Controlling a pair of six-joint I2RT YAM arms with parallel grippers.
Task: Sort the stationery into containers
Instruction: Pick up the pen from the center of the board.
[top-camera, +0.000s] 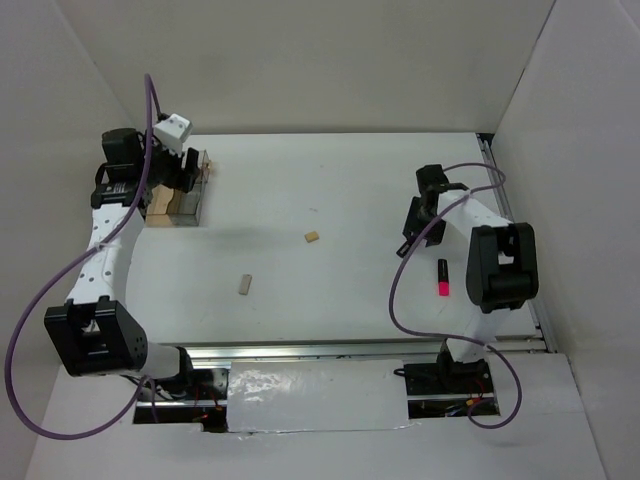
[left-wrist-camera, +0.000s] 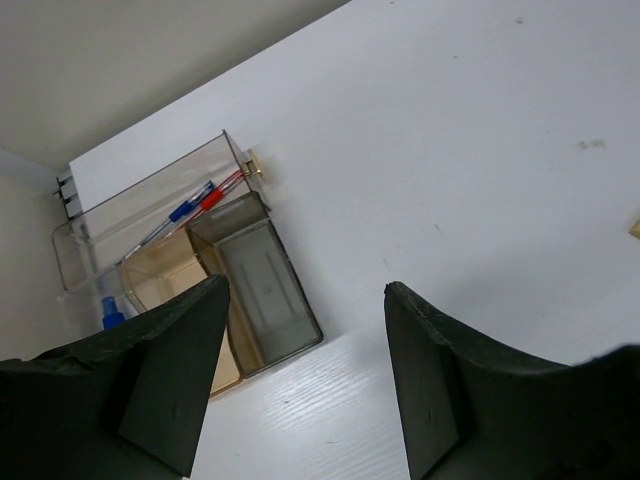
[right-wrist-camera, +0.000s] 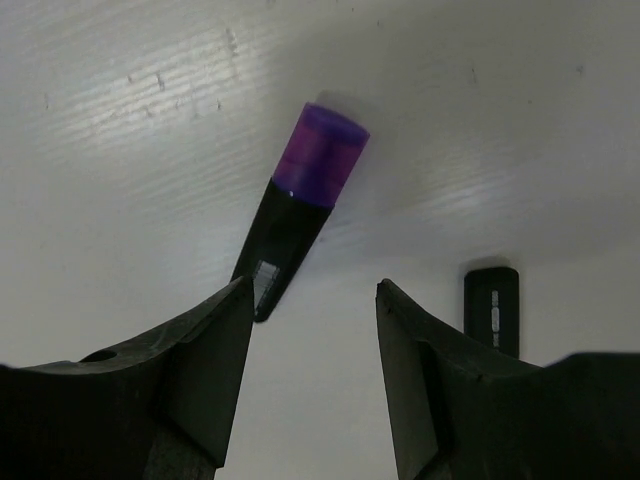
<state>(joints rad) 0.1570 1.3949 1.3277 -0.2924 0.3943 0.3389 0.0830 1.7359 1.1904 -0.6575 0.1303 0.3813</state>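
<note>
The clear compartment box (top-camera: 186, 203) stands at the far left. In the left wrist view the box (left-wrist-camera: 150, 190) holds a thin blue pen (left-wrist-camera: 185, 210), a thin red pen (left-wrist-camera: 212, 198) and a blue-capped tube (left-wrist-camera: 112, 312). My left gripper (left-wrist-camera: 305, 290) is open and empty high above the box, and shows from above (top-camera: 188, 168). My right gripper (right-wrist-camera: 312, 285) is open, just short of the dark purple marker (right-wrist-camera: 300, 200) lying on the table. The pink-black marker (top-camera: 442, 277) lies to its right, its black end in the wrist view (right-wrist-camera: 492, 308). Two tan erasers (top-camera: 312, 237) (top-camera: 246, 284) lie mid-table.
White walls close in the table on the left, back and right. A metal rail (top-camera: 520, 240) runs along the right edge. A smoky brown compartment (left-wrist-camera: 265, 290) sits at the box's near side. My right gripper (top-camera: 410, 232) is low over the table at the right.
</note>
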